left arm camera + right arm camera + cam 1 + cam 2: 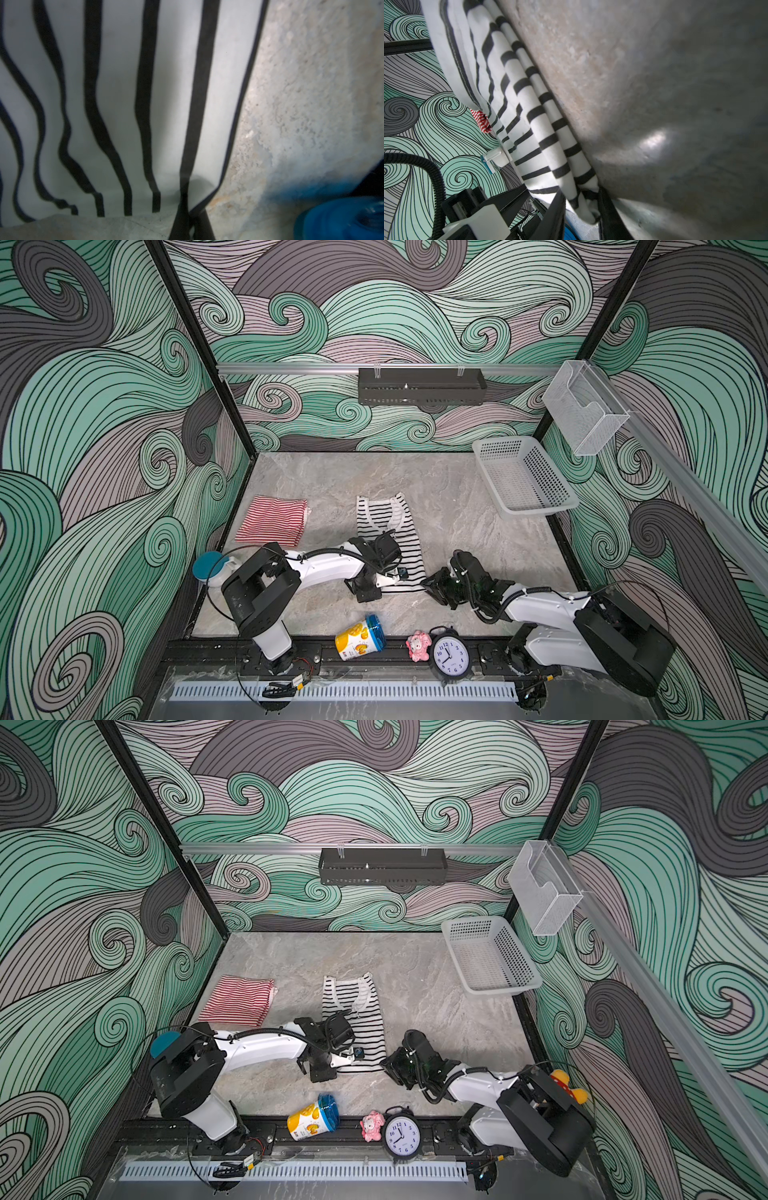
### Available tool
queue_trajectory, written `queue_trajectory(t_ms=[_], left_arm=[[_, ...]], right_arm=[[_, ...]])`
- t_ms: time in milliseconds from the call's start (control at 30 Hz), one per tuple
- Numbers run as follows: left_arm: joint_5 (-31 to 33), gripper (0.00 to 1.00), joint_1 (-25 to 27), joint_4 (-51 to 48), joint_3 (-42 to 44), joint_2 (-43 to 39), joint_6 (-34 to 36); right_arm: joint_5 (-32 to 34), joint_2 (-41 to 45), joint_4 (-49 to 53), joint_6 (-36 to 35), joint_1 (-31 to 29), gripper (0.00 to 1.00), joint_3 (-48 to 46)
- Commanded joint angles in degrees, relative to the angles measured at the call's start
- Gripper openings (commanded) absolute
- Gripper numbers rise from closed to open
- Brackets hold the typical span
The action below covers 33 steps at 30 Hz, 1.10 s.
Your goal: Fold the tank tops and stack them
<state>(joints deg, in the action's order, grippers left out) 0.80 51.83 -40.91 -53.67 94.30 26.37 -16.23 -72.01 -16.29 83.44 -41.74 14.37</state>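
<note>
Grey marble-look tabletop (pixel 457 497) fills a booth whose walls (pixel 104 406) are printed with teal, lilac and charcoal swirls.

Two tank tops lie on it, and two arms reach in from the near edge. At the left, close to the table's left edge, the red-and-white tank top (pixel 272 519) sits folded into a flat, rough square of thin stripes. Near that corner is one round blue-topped white object (pixel 208 566).

A bare strip of stone separates the red top from the black-and-white tank top (pixel 390 526). That top lies spread lengthwise in the middle, straps toward the back wall and hem toward the arms. It is soft knit with wider stripes.

The left gripper (pixel 190 220) is clamped on the hem's near-left corner, the cloth pinched between its dark fingers. The right gripper (pixel 583 212) is closing on the near-right corner, where the fabric bunches in thick folds between its two fingers.

Along the near rail stand one yellow cup (pixel 360 637) with a blue lid, tipped on its side, one pink plush toy (pixel 417 646) and one black alarm clock (pixel 451 655).

Open stone runs behind both tops to the back wall, and right of the striped top toward one white perforated basket (pixel 536 510) in the far right corner. Above it one clear plastic holder (pixel 586 410) hangs on the side rail. One black tray (pixel 422 391) hangs on the back rail.
</note>
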Motion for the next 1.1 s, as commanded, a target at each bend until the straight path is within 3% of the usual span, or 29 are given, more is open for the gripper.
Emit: queue_trajectory(t_ms=[0,200,367,500,700,900,1067], left_arm=[[-1.1,0.00,0.1,-2.1,-1.3,0.3,-0.4],[-1.8,0.00,0.2,-2.2,-1.8,0.6,-0.4],[-1.7,0.00,0.2,-2.6,-1.9,0.3,-0.3],[-1.7,0.00,0.2,-2.7,-1.4,0.0,-0.2],[-1.7,0.00,0.2,-5.0,-3.0,-0.6,0.3],[-14.1,0.00,0.8,-19.0,-11.5,-0.7,2.5],[-18.9,0.00,2.3,-24.8,-15.3,-1.0,4.6]], right_arm=[[3.9,0.3,8.3,1.6,-0.5,0.27,-2.4],[3.5,-4.0,4.6,1.5,-0.4,0.19,-1.3],[2.0,-8.3,0.1,2.1,-0.4,0.01,-1.1],[2.3,-6.8,2.3,1.5,-0.4,0.00,-0.1],[1.9,-0.7,12.0,-3.1,1.3,0.00,4.0],[2.2,12.2,24.9,-5.4,4.1,0.00,4.7],[2.1,24.4,38.5,-7.8,8.3,0.00,8.0]])
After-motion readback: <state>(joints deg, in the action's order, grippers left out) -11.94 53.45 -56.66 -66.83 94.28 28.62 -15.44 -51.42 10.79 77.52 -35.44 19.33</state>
